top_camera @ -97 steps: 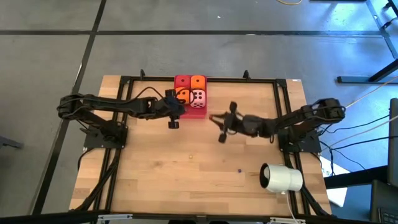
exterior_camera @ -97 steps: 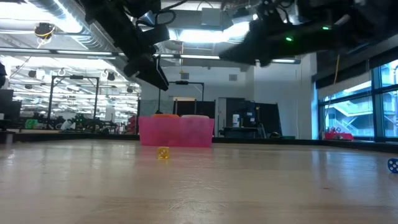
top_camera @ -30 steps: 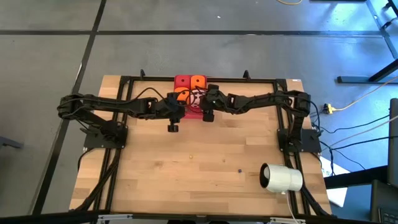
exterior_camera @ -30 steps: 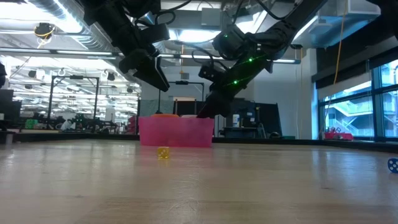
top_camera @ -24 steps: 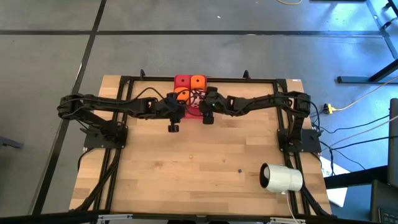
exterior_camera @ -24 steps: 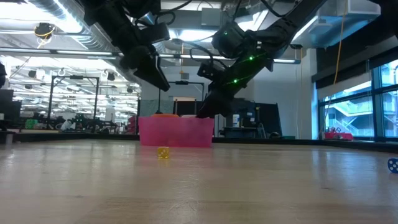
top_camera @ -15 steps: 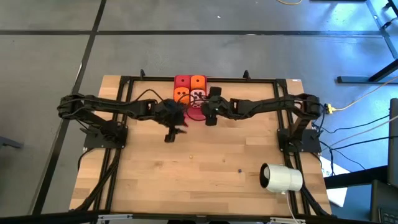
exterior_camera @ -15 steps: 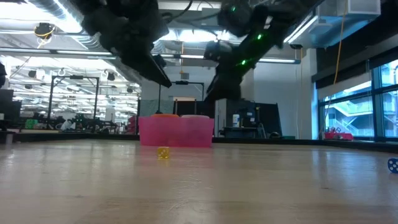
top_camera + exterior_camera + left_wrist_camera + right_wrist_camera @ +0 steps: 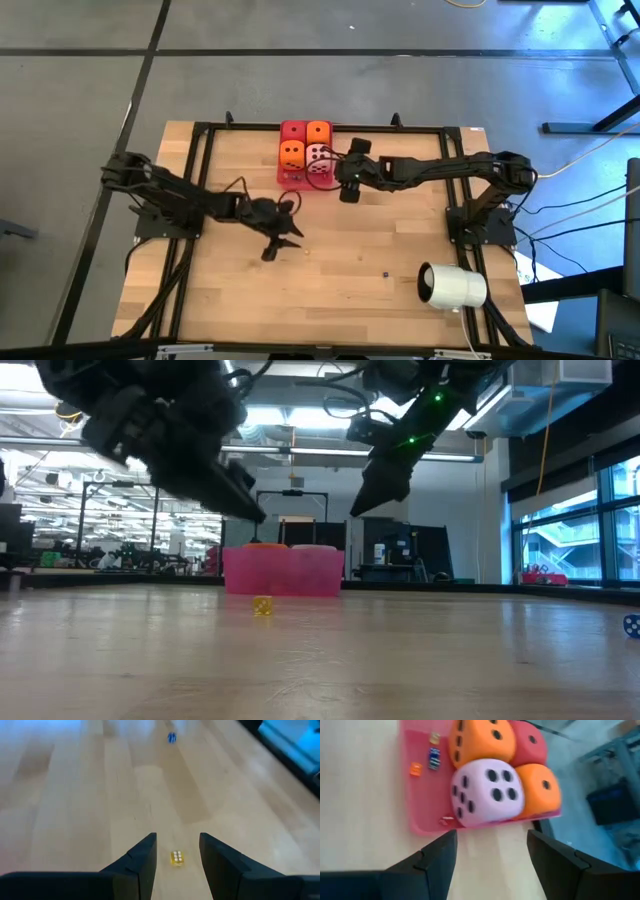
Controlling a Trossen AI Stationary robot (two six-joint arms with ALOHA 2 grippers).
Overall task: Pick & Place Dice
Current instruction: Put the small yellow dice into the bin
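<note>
Left claw [image 9: 283, 238] swung down toward tiny yellow die [image 9: 176, 858].

The left hand [image 9: 215, 480] was smeared by blur in the low view. Small bits on the tray [image 9: 420, 815], at the pink die's [image 9: 487, 792] nine o'clock, were too blurred to identify.

Four large dice [image 9: 305, 143], one tray [image 9: 299, 178], one white cylinder [image 9: 452, 286]

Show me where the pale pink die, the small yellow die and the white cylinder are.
pale pink die [image 9: 487, 790], right wrist view, on its four-pip face.
small yellow die [image 9: 176, 858], left wrist view, on its top face.
white cylinder [image 9: 457, 287], high view, on its curved side.
</note>
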